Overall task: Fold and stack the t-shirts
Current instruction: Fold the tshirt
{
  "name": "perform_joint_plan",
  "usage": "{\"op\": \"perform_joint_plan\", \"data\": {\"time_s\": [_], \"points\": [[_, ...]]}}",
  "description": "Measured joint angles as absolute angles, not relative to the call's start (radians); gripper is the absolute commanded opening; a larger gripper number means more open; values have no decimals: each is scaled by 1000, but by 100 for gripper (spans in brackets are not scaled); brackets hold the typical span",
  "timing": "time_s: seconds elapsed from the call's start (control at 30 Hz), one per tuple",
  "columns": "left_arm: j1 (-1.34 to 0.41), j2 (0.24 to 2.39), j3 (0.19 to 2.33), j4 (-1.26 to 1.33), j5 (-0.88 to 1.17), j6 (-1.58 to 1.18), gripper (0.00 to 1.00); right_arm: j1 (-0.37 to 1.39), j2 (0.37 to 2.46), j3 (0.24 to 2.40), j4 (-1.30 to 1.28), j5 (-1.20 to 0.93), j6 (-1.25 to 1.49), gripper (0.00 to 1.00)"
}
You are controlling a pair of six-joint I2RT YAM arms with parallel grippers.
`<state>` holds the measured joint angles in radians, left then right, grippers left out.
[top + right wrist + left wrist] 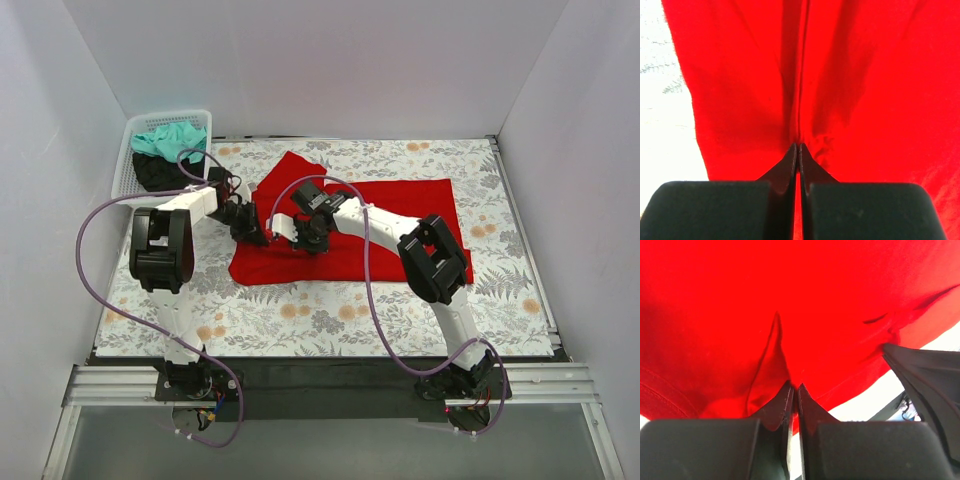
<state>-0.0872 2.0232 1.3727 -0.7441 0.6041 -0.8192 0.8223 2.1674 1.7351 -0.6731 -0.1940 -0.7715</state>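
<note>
A bright red t-shirt [390, 225] lies spread across the floral cloth in the top view. My left gripper [252, 232] is at the shirt's left edge, shut on a pinch of red fabric [770, 360]. Just to its right, my right gripper [312, 240] sits over the shirt's left part, shut on a fold of the same red t-shirt [805, 100]. In both wrist views the jaws stand closed with a crease of cloth running up from the tips. A teal-green t-shirt [170, 138] and a black t-shirt [160, 172] lie in the basket.
A white mesh basket [128, 160] stands at the back left, against the left wall. The grey-and-orange floral cloth [330, 315] covers the table. White walls close in the left, back and right sides. Purple cables loop from both arms.
</note>
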Motion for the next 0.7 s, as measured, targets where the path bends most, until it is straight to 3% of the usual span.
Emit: {"op": "perform_joint_plan", "data": {"time_s": [0.7], "points": [[-115, 2182, 1750, -775, 652, -834, 0, 655, 2167, 1798, -625, -280, -653, 1]]}}
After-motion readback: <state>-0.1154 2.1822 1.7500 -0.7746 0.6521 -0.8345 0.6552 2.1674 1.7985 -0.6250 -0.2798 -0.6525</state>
